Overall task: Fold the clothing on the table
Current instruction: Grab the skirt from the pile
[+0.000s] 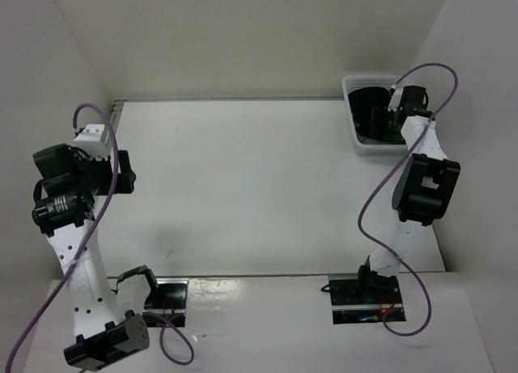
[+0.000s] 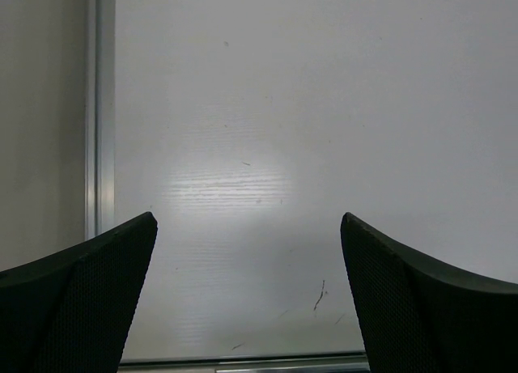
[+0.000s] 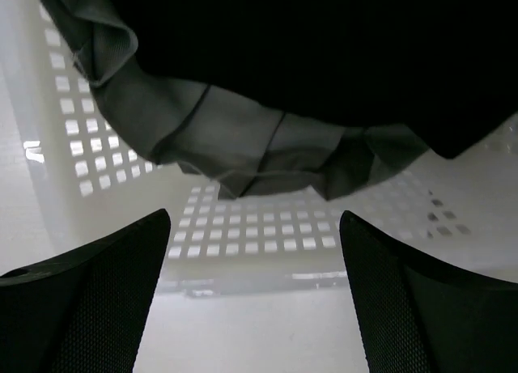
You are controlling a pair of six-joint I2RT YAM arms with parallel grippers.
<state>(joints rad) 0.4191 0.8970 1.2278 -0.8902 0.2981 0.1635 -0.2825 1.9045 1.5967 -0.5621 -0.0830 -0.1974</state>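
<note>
While the clothing [image 3: 324,49] sits in the basket [image 3: 243,235] with a grey garment [image 3: 235,146], fetching looks like the step in hand. The right pincer [image 3: 253,217] gapes near it, empty. The left pincer [image 2: 248,217] hangs wide over the desk [image 1: 243,187]. Next, I'd say, pinch only the black cloth.

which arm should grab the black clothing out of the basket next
Right. The right jaws stand open in the basket, close to the black clothing and a grey garment. The left jaws hover open over bare table on the opposite side.
</note>
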